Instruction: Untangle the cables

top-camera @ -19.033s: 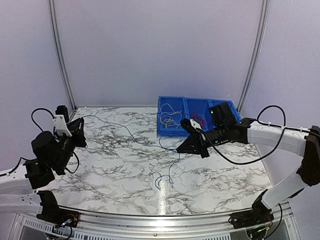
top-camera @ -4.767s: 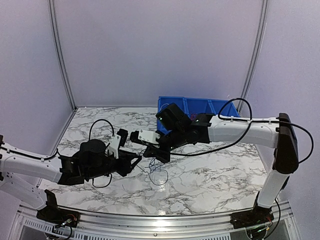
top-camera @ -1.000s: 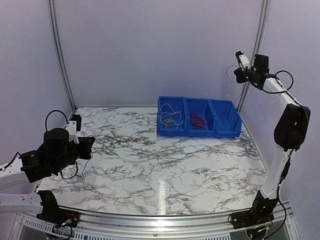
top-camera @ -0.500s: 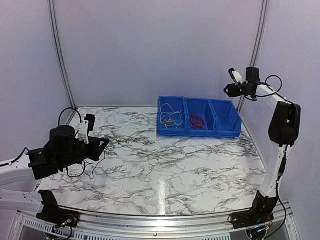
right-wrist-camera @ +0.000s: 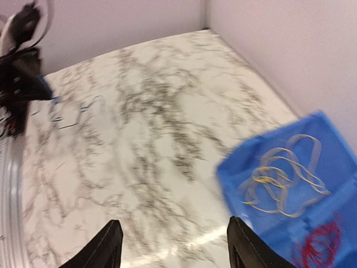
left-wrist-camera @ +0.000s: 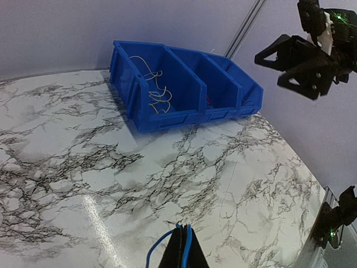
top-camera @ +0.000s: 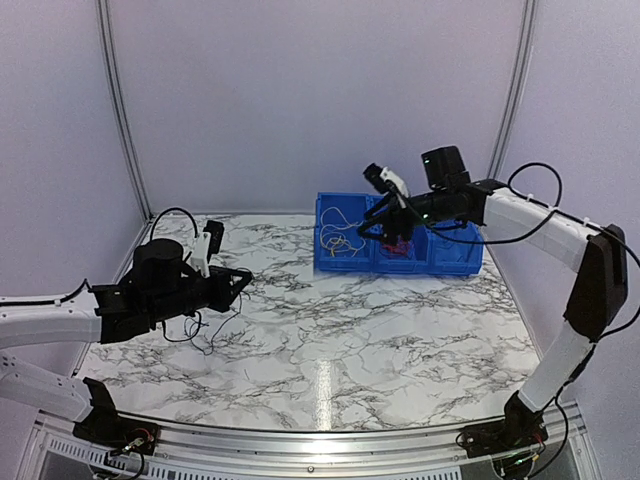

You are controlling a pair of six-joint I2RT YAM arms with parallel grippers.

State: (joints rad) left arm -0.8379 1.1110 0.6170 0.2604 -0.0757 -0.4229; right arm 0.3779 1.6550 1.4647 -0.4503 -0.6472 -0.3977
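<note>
Low in the left wrist view, the left fingers are pressed together on the blue wire. In the overhead view its slack trails down and left of them onto the glossy, marbled tabletop, in loose loops with no single long axis.

Farther back, right of centre, the right fingers hang spread apart, holding nothing, above the bin. Yellow-white wires lie in its left compartment and red wires in the middle one; we see a thin blue wire in the right one.

We judge that the coming move turns on one relation. The held blue wire lies well apart from the right fingers, toward the lower left of the overhead frame. The left arm is therefore the nearer, and the bin lies up and right of it.

Plain pale walls close the scene behind.
</note>
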